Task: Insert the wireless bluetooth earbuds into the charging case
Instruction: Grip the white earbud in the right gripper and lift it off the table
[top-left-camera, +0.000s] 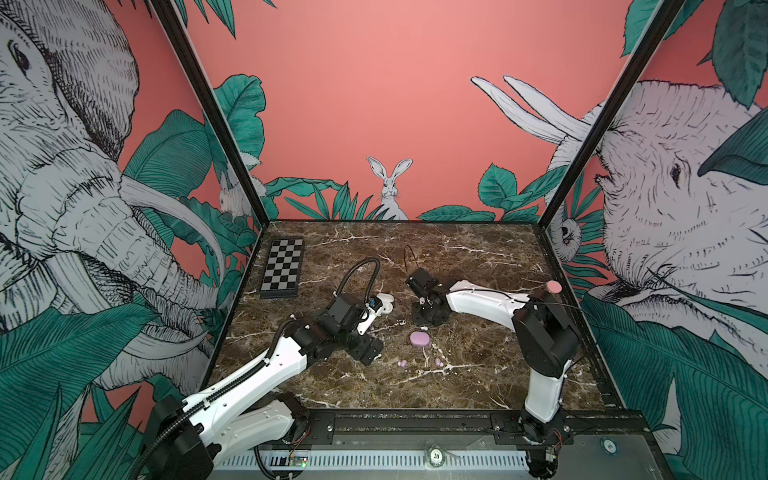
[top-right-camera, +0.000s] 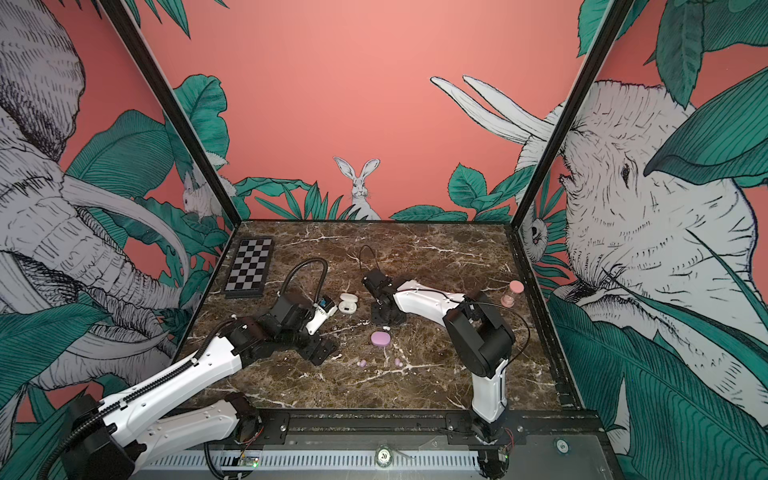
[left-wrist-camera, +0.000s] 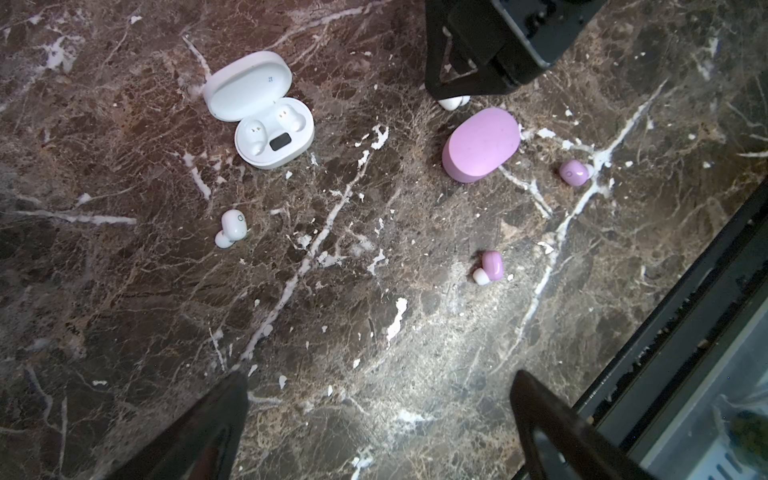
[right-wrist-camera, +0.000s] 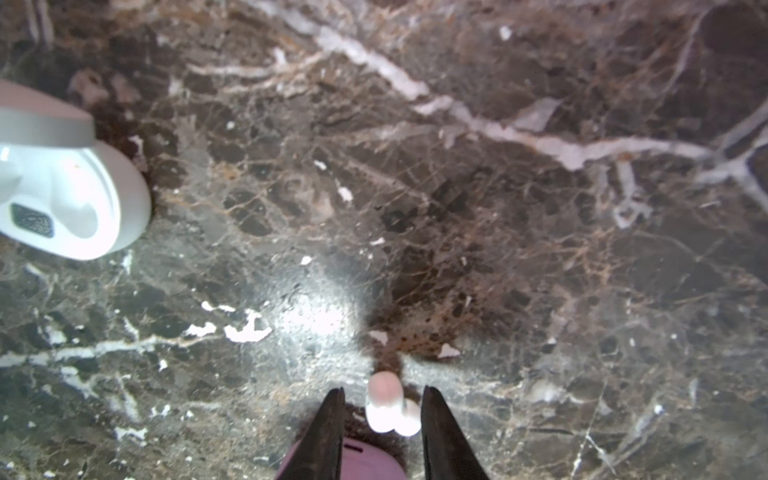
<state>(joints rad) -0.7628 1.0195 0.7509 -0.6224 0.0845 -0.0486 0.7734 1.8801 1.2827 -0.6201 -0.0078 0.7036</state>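
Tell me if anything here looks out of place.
The open white oval case sits empty; two tiny white buds and two lilac buds lie loose on the marble table, and the lilac oval case is shut.

One earbud (right-wrist-camera: 388, 409) lies on the table (right-wrist-camera: 540, 249) between the right gripper's (right-wrist-camera: 383, 390) jaws, the closed case (top-left-camera: 419, 338) just beside it, the open case (top-left-camera: 385, 303) farther to its left.

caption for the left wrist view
Open white charging case, closed lilac case, white earbud, two lilac earbuds loose on marble table; right gripper over second white earbud.
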